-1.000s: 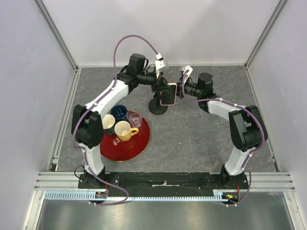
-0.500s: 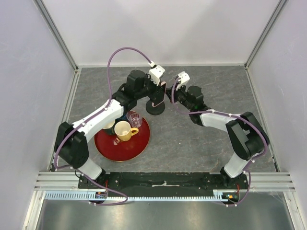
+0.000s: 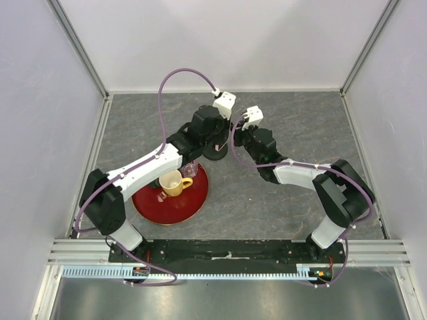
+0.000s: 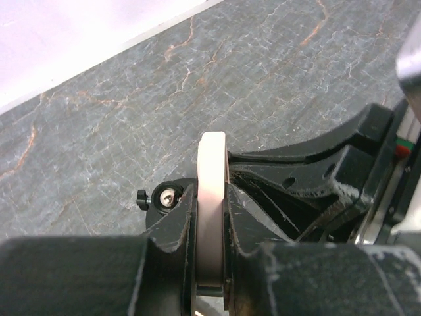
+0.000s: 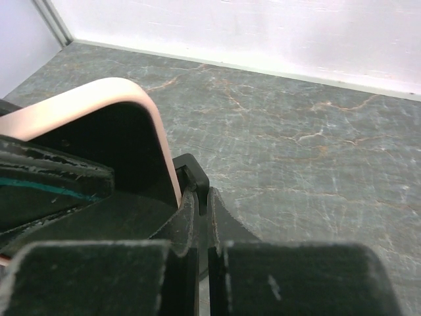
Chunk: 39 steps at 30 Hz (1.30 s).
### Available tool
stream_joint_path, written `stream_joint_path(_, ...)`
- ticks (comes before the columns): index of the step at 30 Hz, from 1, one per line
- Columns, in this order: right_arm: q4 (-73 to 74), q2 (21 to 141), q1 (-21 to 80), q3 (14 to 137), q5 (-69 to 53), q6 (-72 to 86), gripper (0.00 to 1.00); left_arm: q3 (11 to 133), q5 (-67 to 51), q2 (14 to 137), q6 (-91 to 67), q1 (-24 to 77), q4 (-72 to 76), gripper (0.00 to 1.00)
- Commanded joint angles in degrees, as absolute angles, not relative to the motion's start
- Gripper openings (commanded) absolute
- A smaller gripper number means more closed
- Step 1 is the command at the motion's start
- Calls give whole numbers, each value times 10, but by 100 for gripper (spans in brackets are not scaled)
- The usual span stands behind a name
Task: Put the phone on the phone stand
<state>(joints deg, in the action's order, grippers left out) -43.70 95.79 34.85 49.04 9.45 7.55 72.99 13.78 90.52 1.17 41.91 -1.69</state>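
The phone (image 4: 212,164) stands on edge. Its pink rim is clamped between the fingers of the left gripper (image 4: 209,201), whose jaws are closed tight against both faces. It sits directly over the phone stand (image 3: 215,153); one of the stand's small knobs (image 4: 142,197) shows just at the phone's 9 o'clock in the left wrist view. The right gripper (image 5: 200,197) sits just beside the pink rim with its jaws drawn to a narrow slit. A small black piece lies at its tips, probably part of the stand's head, but whether it is pinched cannot be told.

A second ago the phone showed plainly from above, upright at the stand's head with a gripper on either side. Since then both wrists have swung in over the stand, the left elbow has dropped back toward 7 o'clock, and the left wrist now hides the phone from above. The stand's base has barely shifted. This suggests the phone is being seated in the head. It is not yet released, and the seating itself is hidden.

At the stand's 7 o'clock the left forearm passes over the far rim of the red tray (image 3: 190,208), close above the yellow mug (image 3: 173,183), so room there is tight. Bare table (image 3: 300,127) lies from 12 round to 5 o'clock, with the back wall (image 3: 227,40) well apart.
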Motion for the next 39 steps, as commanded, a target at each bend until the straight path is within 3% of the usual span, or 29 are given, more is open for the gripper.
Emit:
stream_joint_path(1,-447,920,326,452,280,46,0,786,416,936,-21,403,-147,2)
stream_joint_path(7,-534,881,385,390,271,34,0,851,478,1000,-97,413,-208,2)
stream_joint_path(13,-537,903,453,428,302,18,0,866,530,1028,-80,421,-204,2)
stream_joint_path(16,-513,904,467,440,291,27,0,843,493,1015,-55,419,-180,2)
stream_joint_path(18,-506,903,467,441,295,33,10,810,462,998,-46,415,-161,2)
stream_joint_path(19,-503,902,462,443,297,27,27,802,445,981,-42,416,-149,2)
stream_joint_path(21,-462,897,442,450,273,46,40,787,437,971,-40,414,-145,2)
stream_joint_path(24,-442,895,377,448,160,95,51,773,397,951,-47,410,-141,2)
stream_joint_path(29,-455,926,298,457,-33,130,57,768,352,925,-83,396,-163,2)
stream_joint_path(32,-475,950,278,468,-136,141,58,778,334,922,-112,382,-189,16)
stream_joint_path(36,-480,971,277,485,-180,145,58,784,337,918,-138,378,-212,48)
stream_joint_path(39,-479,979,276,494,-202,145,58,781,317,910,-157,373,-215,61)
